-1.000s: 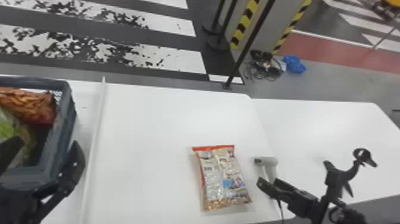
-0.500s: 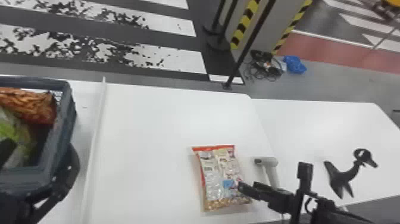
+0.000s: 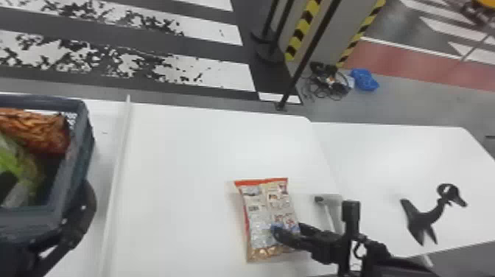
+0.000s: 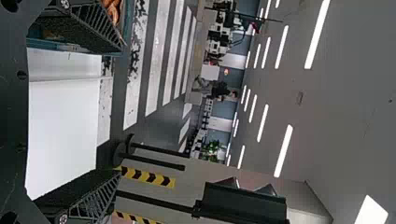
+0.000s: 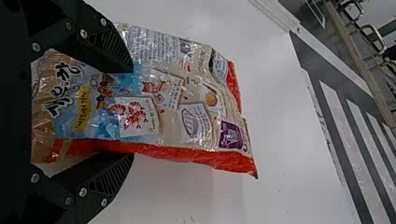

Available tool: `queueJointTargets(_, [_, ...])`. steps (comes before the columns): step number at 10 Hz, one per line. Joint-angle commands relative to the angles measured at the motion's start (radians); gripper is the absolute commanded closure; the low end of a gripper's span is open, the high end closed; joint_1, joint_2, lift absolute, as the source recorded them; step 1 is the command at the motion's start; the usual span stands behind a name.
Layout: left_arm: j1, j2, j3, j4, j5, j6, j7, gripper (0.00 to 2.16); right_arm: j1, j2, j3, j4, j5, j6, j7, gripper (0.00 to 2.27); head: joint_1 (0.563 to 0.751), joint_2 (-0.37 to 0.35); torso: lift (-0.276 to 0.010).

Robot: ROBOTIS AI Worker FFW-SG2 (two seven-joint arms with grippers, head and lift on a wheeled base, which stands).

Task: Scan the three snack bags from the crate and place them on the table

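Snack bag (image 3: 259, 217) lay right of crate (image 3: 78, 140), right tool (image 3: 289, 229) spread over it; left tool (image 3: 48, 189) spread at crate.

The snack bag (image 5: 163, 100) carries large dark lettering (image 5: 63, 88), a yellow label (image 5: 83, 108) with smaller print, and a purple label (image 5: 231, 135).

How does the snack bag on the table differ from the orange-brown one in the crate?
The table bag lies on the open white table; the crate bag sits inside the crate.
The table bag is pale and printed, with red edges; the crate bag looks orange-brown.
The table bag has the right gripper at it; the crate bag is beside a green bag.
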Motion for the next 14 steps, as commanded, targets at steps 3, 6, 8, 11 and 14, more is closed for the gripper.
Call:
queueJointTargets(3, [0.000,-0.003,0.005,0.003,0.000,-0.008,0.000,0.07,0.028,0.018,-0.008,-0.036,0.000,-0.019,0.012,2.14,0.695,-0.315,-0.036])
queueJointTargets(6, [0.000,-0.001,0.007,0.002,0.000,-0.008,-0.001,0.07,0.129,0.055,-0.099,-0.283,-0.100,0.110,0.013,2.14,0.695,-0.309,-0.036])
queueJointTargets(8, [0.002,-0.001,0.005,0.002,0.000,-0.008,-0.001,0.07,0.142,0.066,-0.238,-0.369,-0.282,0.211,0.015,2.14,0.695,-0.313,-0.036])
queueJointTargets(11, [0.017,0.000,0.007,0.000,-0.015,-0.014,0.000,0.07,0.017,0.059,-0.438,-0.328,-0.408,0.330,-0.019,2.13,0.695,-0.350,-0.036])
queueJointTargets(14, [0.031,0.002,0.005,0.002,-0.031,-0.017,0.000,0.07,-0.194,-0.057,-0.514,-0.024,-0.408,0.364,-0.146,2.13,0.695,-0.350,-0.036])
